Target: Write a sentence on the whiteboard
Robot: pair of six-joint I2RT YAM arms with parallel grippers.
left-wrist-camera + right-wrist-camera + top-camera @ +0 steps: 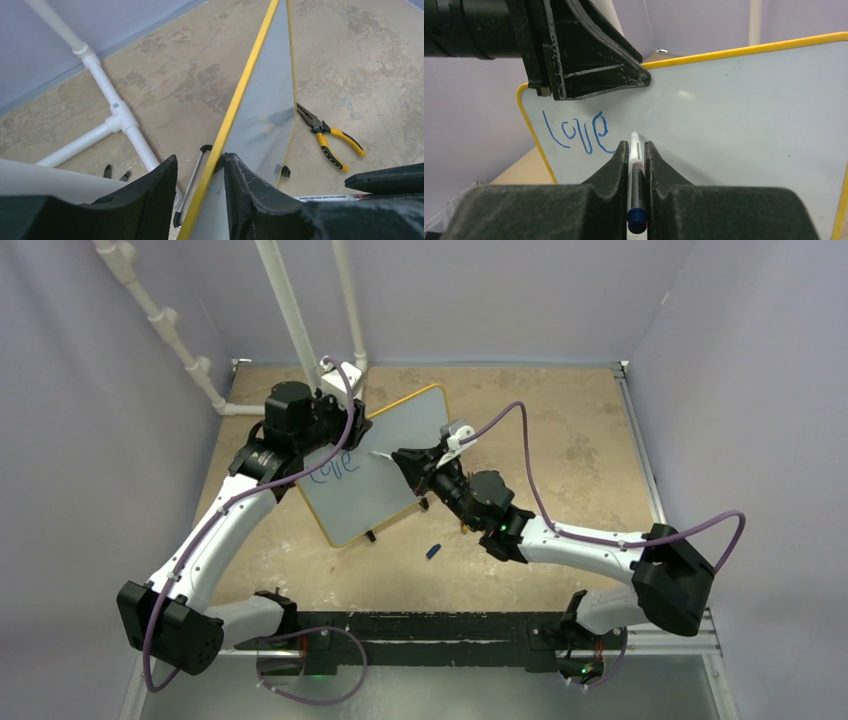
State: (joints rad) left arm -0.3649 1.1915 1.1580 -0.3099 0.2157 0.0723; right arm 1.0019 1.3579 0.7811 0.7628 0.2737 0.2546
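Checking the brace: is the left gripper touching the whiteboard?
Touching. In the left wrist view the left gripper straddles the whiteboard frame, one finger pressed against its face.

Soft, even overhead light tints the walls [60, 390] lilac and leaves only faint shadows on the bench [580, 450]. In the right wrist view a pale glare patch sits on the whiteboard [734, 115] toward 2 o'clock. The blue writing [576, 132] and marker [634, 162] are crisp, the right hand [638, 149] at 6 o'clock blurred. The left hand [200, 161], at 6 o'clock in its view, is dark and soft.
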